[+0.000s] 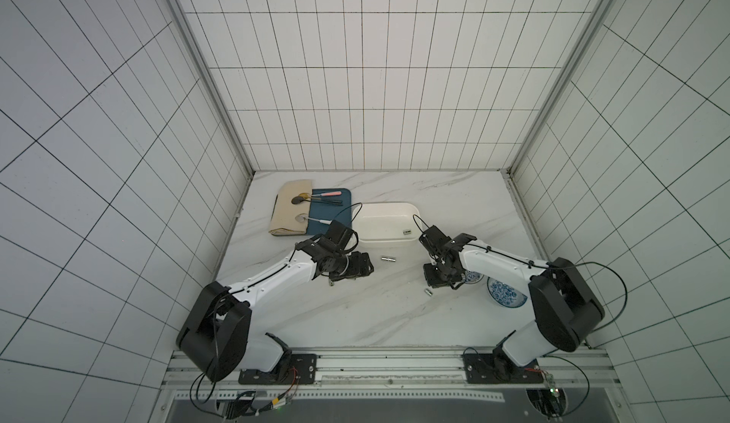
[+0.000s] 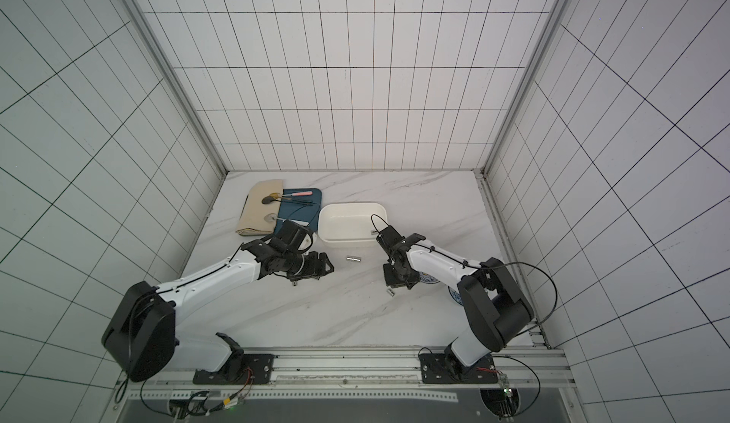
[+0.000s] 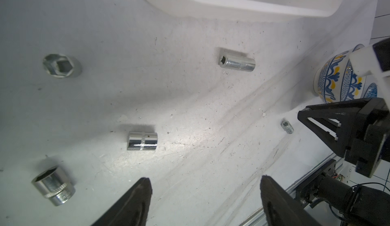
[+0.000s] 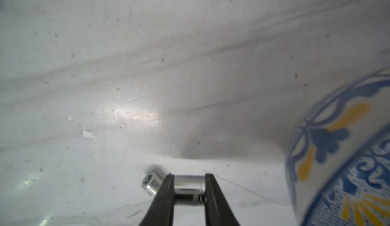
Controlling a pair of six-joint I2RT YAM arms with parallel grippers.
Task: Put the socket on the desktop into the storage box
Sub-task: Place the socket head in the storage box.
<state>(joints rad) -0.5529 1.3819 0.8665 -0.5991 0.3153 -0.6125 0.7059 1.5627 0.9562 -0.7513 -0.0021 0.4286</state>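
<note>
Several silver sockets lie on the white marble desktop (image 3: 211,108): a long one (image 3: 237,63), a short one (image 3: 142,140) and two wide ones (image 3: 61,66) (image 3: 53,185). My left gripper (image 3: 204,180) hangs open above them, holding nothing. One socket (image 1: 389,259) shows just right of it in both top views. My right gripper (image 4: 189,177) is shut on a small socket (image 4: 189,184), low at the desktop. Another small socket (image 4: 152,182) lies against its finger, seen too in a top view (image 1: 428,292). The white storage box (image 1: 387,205) holds one socket (image 1: 407,232).
A blue-and-yellow patterned bowl (image 4: 348,151) stands close beside my right gripper, with a blue-patterned plate (image 1: 507,292) to its right under the right arm. A dark-blue tray (image 1: 335,213), beige cloth (image 1: 288,213) and utensils lie at the back left. Tiled walls enclose three sides.
</note>
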